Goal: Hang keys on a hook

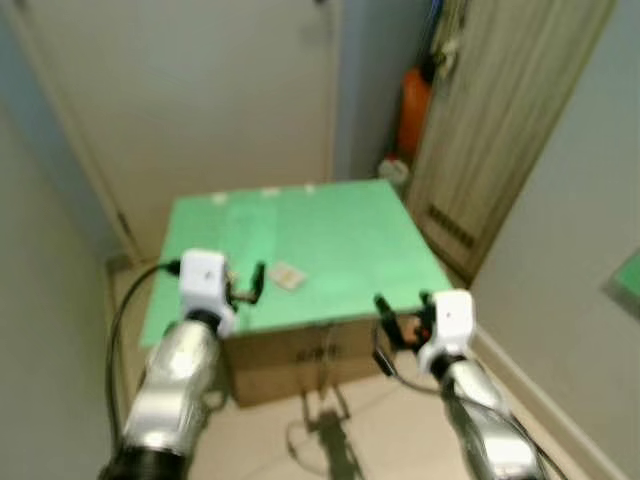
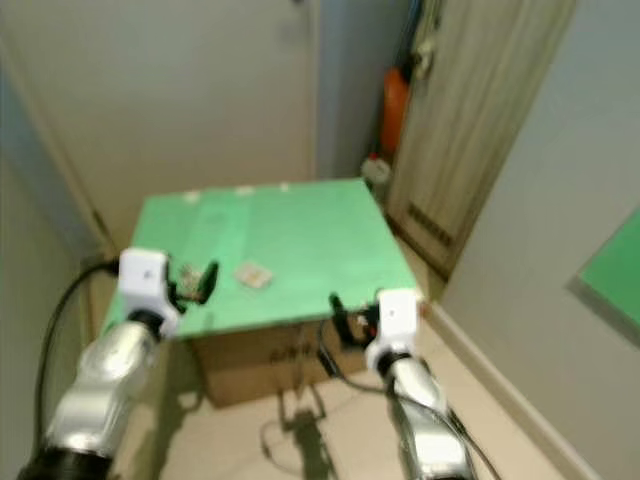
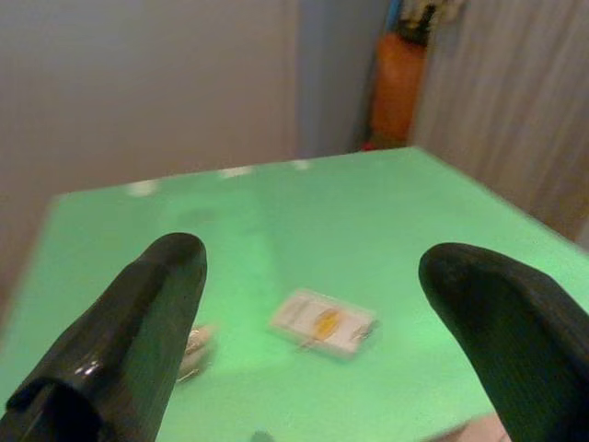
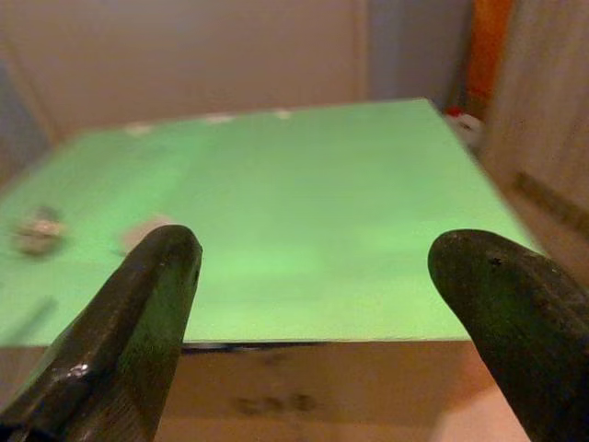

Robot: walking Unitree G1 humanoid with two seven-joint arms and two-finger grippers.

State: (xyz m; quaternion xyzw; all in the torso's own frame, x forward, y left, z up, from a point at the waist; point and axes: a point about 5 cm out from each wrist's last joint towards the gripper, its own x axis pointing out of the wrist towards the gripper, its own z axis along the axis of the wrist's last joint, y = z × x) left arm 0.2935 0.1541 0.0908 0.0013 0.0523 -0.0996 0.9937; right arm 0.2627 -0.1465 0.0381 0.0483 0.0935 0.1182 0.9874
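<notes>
room: narrow corner with pale walls, a pale door behind and a wood-grain door [image 1: 500,130] on the right, blurred throughout.
surface: flat green board [image 1: 330,240] lying on top of a brown cardboard box [image 1: 300,360], standing on a pale tiled floor [image 1: 390,440].
left gripper [image 1: 245,285]: black fingers [image 3: 138,341] spread wide with nothing between them, hovering over the near left part of the green board.
right gripper [image 1: 400,320]: black fingers [image 4: 138,322] spread wide with nothing between them, held just off the near right edge of the board, facing the box front.
keys: small pale metallic bunch [image 3: 195,345] on the green board near its left edge, just beside the left gripper's fingertip in the left wrist view; too blurred to tell details.
hook: small white flat rectangular plate with a yellow hook [image 3: 324,322] lying on the board, near the keys but apart from them, ahead of the left gripper.
arms: silver left arm [image 1: 175,390] and silver right arm [image 1: 480,420], each ending in a white wrist block, with a black cable along the left one.
background: orange rounded object [image 1: 413,110] in the far gap beside the wood-grain door; what it is cannot be told.
</notes>
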